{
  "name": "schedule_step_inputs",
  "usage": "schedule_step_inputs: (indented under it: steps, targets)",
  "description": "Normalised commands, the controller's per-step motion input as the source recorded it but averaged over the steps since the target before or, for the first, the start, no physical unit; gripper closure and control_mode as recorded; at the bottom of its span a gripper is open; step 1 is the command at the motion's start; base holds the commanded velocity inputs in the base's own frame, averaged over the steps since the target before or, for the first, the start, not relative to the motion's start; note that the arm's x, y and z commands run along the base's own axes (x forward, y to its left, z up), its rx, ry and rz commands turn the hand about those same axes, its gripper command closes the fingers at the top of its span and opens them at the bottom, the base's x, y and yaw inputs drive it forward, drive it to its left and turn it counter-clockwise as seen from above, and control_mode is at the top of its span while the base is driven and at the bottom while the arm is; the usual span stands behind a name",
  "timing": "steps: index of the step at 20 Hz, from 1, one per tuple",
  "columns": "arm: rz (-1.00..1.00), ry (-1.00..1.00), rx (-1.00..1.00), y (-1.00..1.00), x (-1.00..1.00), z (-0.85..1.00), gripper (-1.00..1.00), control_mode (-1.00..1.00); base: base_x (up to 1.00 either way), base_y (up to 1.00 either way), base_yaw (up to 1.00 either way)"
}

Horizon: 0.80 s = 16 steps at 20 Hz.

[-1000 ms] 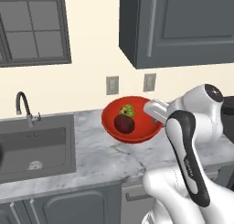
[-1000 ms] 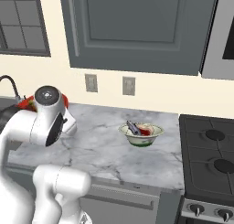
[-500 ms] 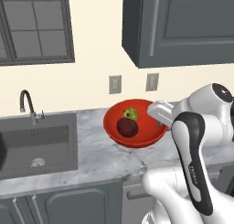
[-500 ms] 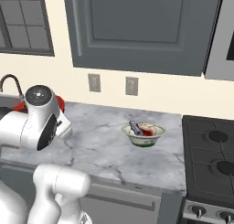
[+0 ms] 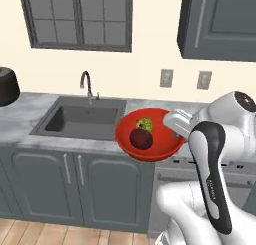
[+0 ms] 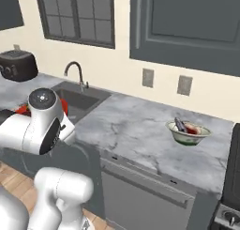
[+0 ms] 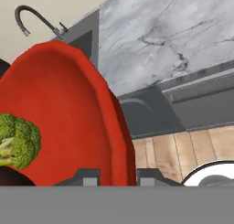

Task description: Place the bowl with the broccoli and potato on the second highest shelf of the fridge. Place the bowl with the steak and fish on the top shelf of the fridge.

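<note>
Above the counter, gripper clamps red bowl rim, potato cropped

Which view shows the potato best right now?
Left base view: the potato lies whole in the red bowl, beside the broccoli. In the hand view, just a dark sliver shows at the lower left edge.

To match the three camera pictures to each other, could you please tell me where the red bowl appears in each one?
Left base view: red bowl at centre, in front of the counter edge, right of the sink.
Right base view: a red sliver at the left edge, behind the arm.
Hand view: the left half, rim between the fingers.
Shared landmark: the sink faucet.
</note>
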Motion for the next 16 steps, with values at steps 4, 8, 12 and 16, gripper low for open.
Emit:
schedule_step_inputs:
  steps: [4, 8, 12, 16]
  targets:
    - [0.00, 0.00, 0.00, 0.00, 0.00, 0.00, 1.00, 1.00, -0.51, 0.00, 0.69]
    - [0.00, 0.00, 0.00, 0.00, 0.00, 0.00, 1.00, 1.00, -0.30, 0.15, 0.71]
    - [0.00, 0.00, 0.00, 0.00, 0.00, 0.00, 1.00, 1.00, -0.03, 0.27, 0.66]
    - [0.00, 0.00, 0.00, 0.00, 0.00, 0.00, 1.00, 1.00, 0.00, 0.14, 0.67]
